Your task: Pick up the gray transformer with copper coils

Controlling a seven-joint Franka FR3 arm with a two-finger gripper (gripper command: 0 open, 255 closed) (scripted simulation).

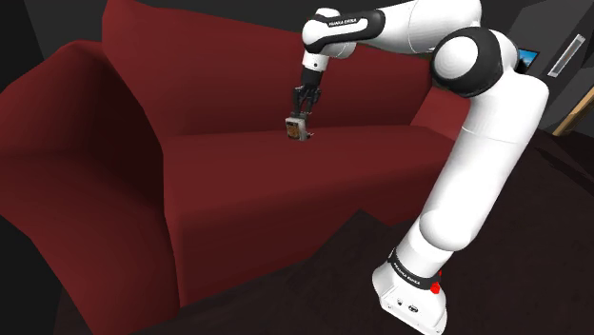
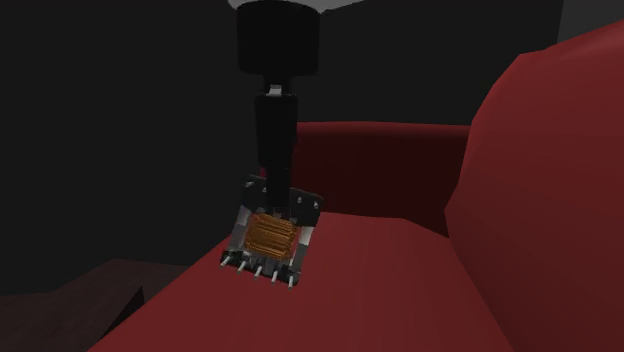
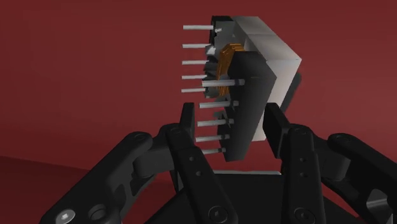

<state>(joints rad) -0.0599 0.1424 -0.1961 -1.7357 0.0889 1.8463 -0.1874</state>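
Pinching the transformer [image 3: 251, 83] between both fingers [image 3: 278, 130], the gripper [image 3: 229, 113] hangs over the red sofa [image 1: 238, 181] seat, near the backrest. In the second ext. view the copper coil [image 2: 270, 233] faces the camera and the body sits tilted; pins [image 3: 197, 62] jut off to one side. Can't tell if it's clear of the cushion. Grab looks made, so the lift is prob. the step in hand. Best done w/ a slow, straight rise and firm squeeze: the fingers hold only its near end, so a jerk could swing or slip it.
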